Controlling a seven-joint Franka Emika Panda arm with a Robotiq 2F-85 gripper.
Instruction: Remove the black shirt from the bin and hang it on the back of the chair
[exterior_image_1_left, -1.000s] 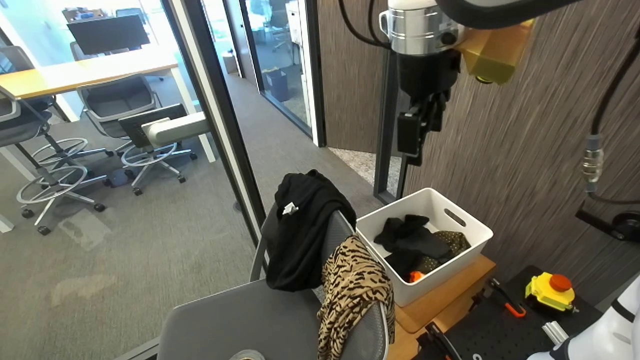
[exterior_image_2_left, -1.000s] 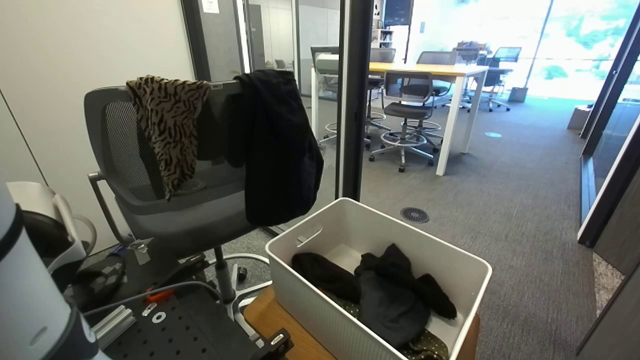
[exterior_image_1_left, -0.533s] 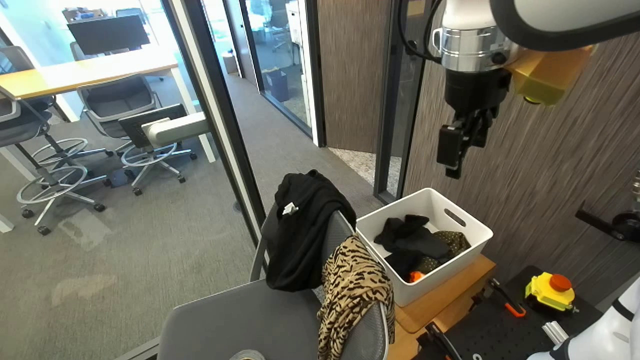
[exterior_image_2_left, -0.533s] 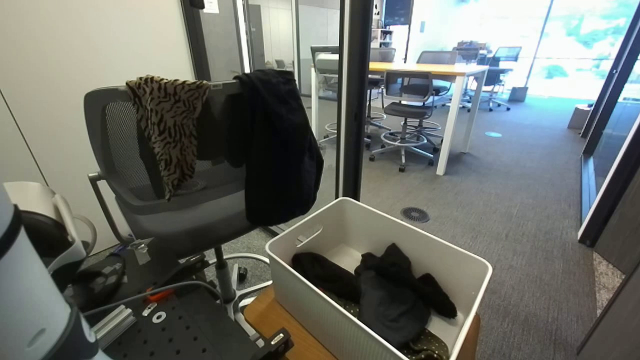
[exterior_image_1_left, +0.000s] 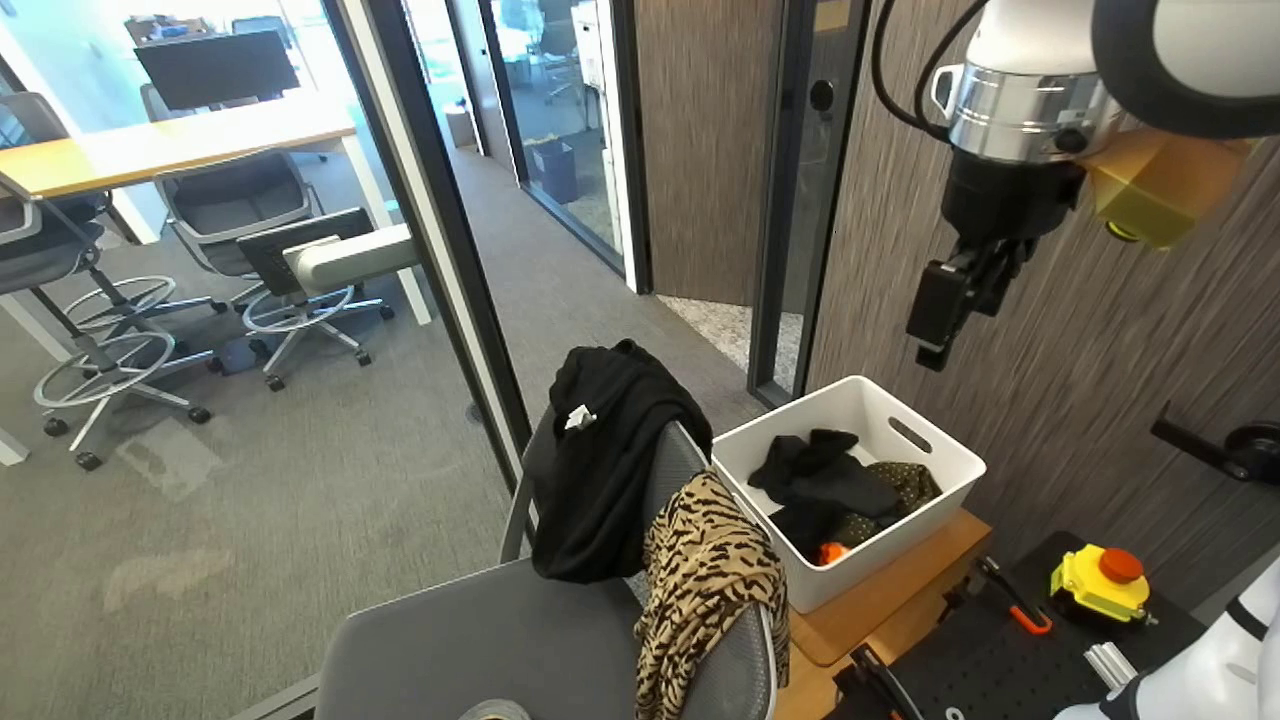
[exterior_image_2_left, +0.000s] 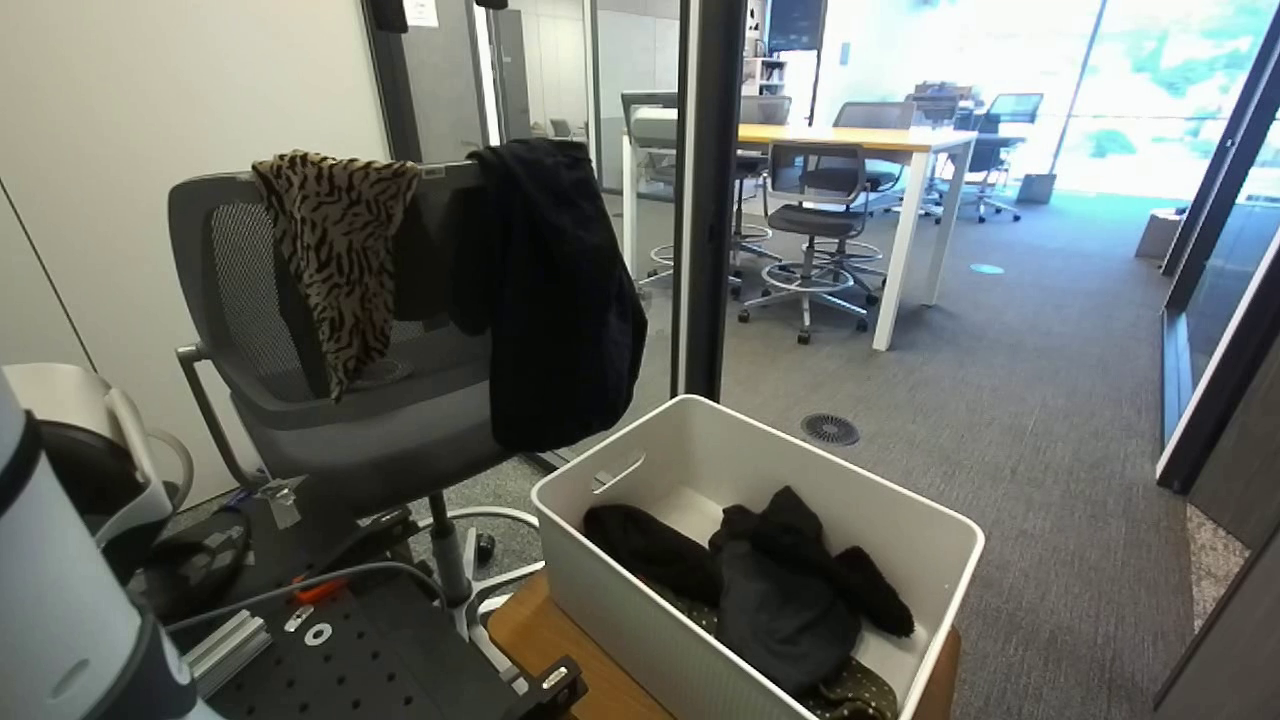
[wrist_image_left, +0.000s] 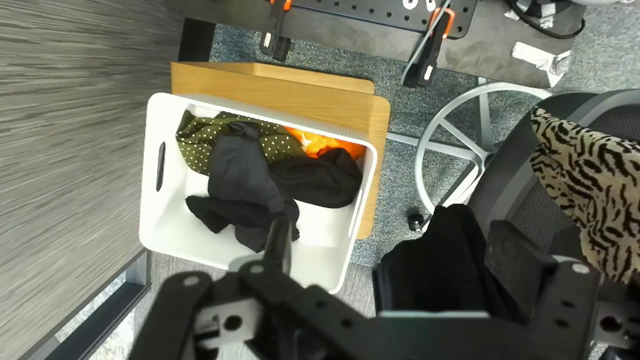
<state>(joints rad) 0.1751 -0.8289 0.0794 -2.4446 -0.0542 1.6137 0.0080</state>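
Note:
A black garment with a white tag hangs over the chair back, also in an exterior view and the wrist view. The white bin holds dark clothes: a dark grey-black piece, a black bundle, an olive dotted cloth and something orange. My gripper is open and empty, high above the bin's far side. In the wrist view its fingers are wide apart. Its tips just show at an exterior view's top edge.
A tiger-striped cloth hangs beside the black garment on the chair. The bin stands on a wooden stand by the wood-panel wall. A black perforated table with clamps, an emergency stop and a glass partition are near.
My gripper has moved right and lower in an exterior view, and its tips have entered the top edge of an exterior view. The clothes, bin and chair have not moved.

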